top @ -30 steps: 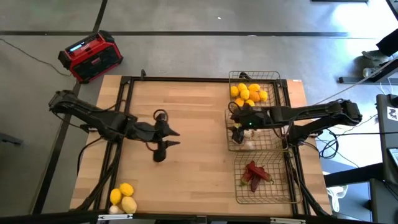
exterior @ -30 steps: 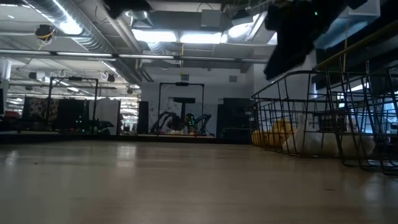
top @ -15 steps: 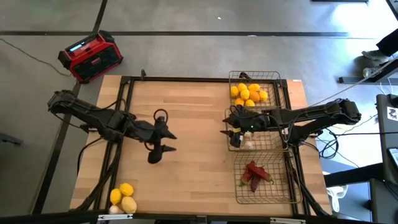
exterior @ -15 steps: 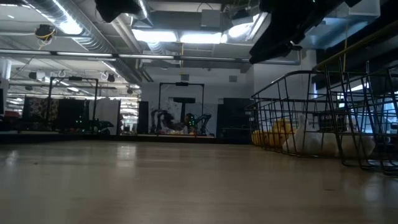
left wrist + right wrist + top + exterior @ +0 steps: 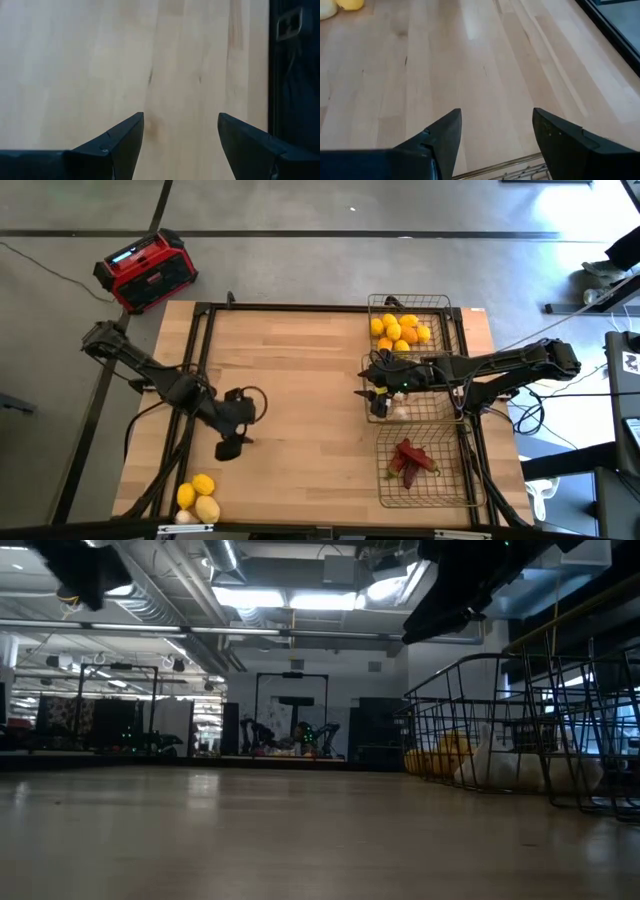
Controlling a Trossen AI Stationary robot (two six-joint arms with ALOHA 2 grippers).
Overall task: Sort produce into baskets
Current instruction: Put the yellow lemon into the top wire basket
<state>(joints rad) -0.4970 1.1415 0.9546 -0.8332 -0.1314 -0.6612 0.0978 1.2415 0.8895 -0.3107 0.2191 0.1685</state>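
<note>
Where seen from above: pale, straight-grained wooden desk (image 5: 300,380) inside a black metal frame (image 5: 200,320). Left gripper (image 5: 232,442) above bare wood in the desk's near-left part, fingers apart, empty. Right gripper (image 5: 372,390) at the left rim of the middle basket (image 5: 440,415), fingers spread, holding nothing. Three square bronze wire-mesh baskets in a column along the right side: far basket (image 5: 440,305) with round yellow-orange lemons (image 5: 398,331); middle basket with white garlic bulbs (image 5: 398,411), partly under the gripper; near basket (image 5: 450,485) with long dark red chili peppers (image 5: 410,458). Loose produce at the near-left corner: two yellow lemons (image 5: 194,490), beside them two pale pieces (image 5: 207,509), kind not clear. Boxy red-and-black radio (image 5: 145,270) on the grey floor beyond the far-left corner.

At desk height: thin grid walls of a wire basket (image 5: 480,730) at right, yellow lemons (image 5: 440,755) and white garlic (image 5: 520,770) behind the mesh; dark right arm (image 5: 460,585) overhead.

From the left wrist: two dark wedge-shaped fingers (image 5: 120,145) well apart over smooth light wood (image 5: 150,60).

From the right wrist: dark fingers (image 5: 440,140) likewise apart above plank wood (image 5: 470,75); wire rim (image 5: 510,167) just below; rounded yellow piece (image 5: 350,4) and pale piece (image 5: 326,10) far off.
</note>
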